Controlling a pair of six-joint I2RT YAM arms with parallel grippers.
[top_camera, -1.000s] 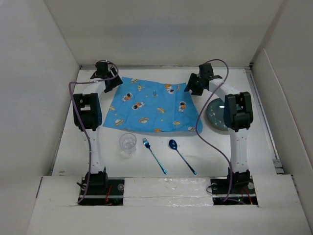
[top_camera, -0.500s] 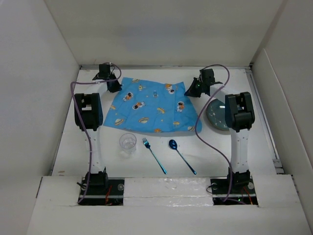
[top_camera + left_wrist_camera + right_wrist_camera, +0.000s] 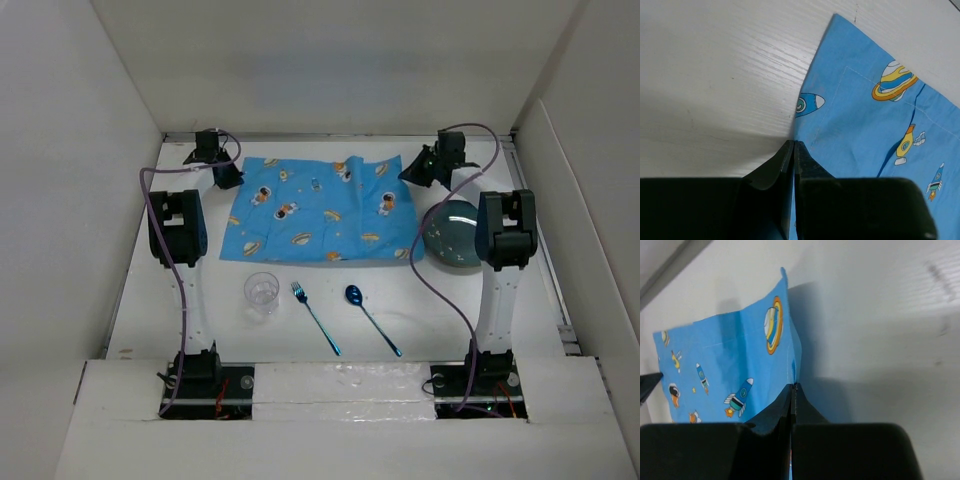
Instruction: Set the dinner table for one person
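1. Nearest the arm bases, a glass (image 3: 262,293), fork (image 3: 314,317) and spoon (image 3: 371,320) lie in a row, left to right, on the bare table (image 3: 280,338).
2. Farther right, the plate (image 3: 450,236) sits just beside the mat's right edge.
3. Beyond the cutlery, the mat (image 3: 320,212) covers the table's middle. Since a second ago its right side has been drawn rightward, so it lies wider and flatter, with a small fold at the far edge. Spreading looks nearly done.
4. At the far corners, the left gripper (image 3: 793,146) pinches the mat's far-left corner and the right gripper (image 3: 793,388) its far-right corner, jaws closed on cloth, the table just beneath them.
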